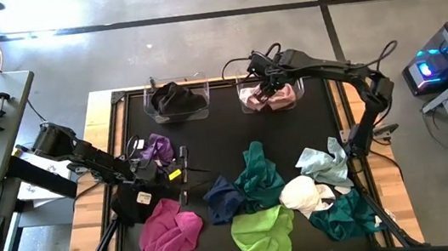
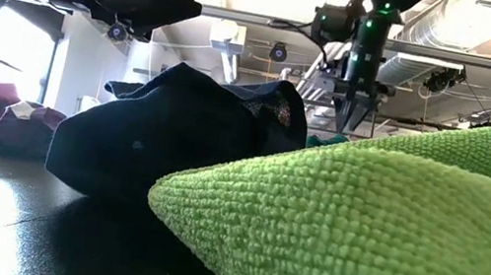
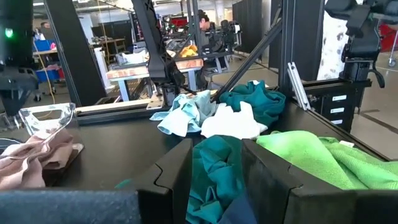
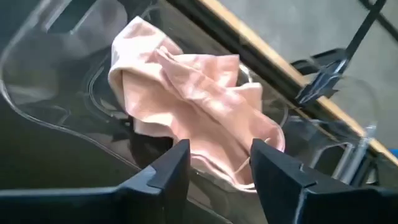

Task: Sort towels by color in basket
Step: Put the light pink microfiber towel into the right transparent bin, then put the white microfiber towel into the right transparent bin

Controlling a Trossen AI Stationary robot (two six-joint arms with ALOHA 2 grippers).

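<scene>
Two clear baskets stand at the table's far edge. The left basket [image 1: 178, 112] holds a black towel [image 1: 173, 97], the right one [image 1: 247, 104] a pink towel [image 4: 193, 93]. My right gripper [image 4: 217, 165] hangs open just above the pink towel [image 1: 280, 97]. My left gripper [image 3: 217, 180] is open above the mat at the left [image 1: 184, 166], pointing toward the navy towel [image 1: 223, 198] and teal towel [image 1: 257, 173]. Purple [image 1: 157, 148], magenta [image 1: 168, 231], lime [image 1: 263, 234], white [image 1: 305, 193], pale mint [image 1: 324, 162] and a second teal towel [image 1: 346, 213] lie loose on the mat.
The loose towels crowd the near and right parts of the mat [image 1: 209, 140]. The middle strip in front of the baskets is bare. The wooden table rim [image 1: 107, 148] runs around the mat. In the low view the lime towel [image 2: 359, 236] and navy towel [image 2: 176, 136] block most of the sight.
</scene>
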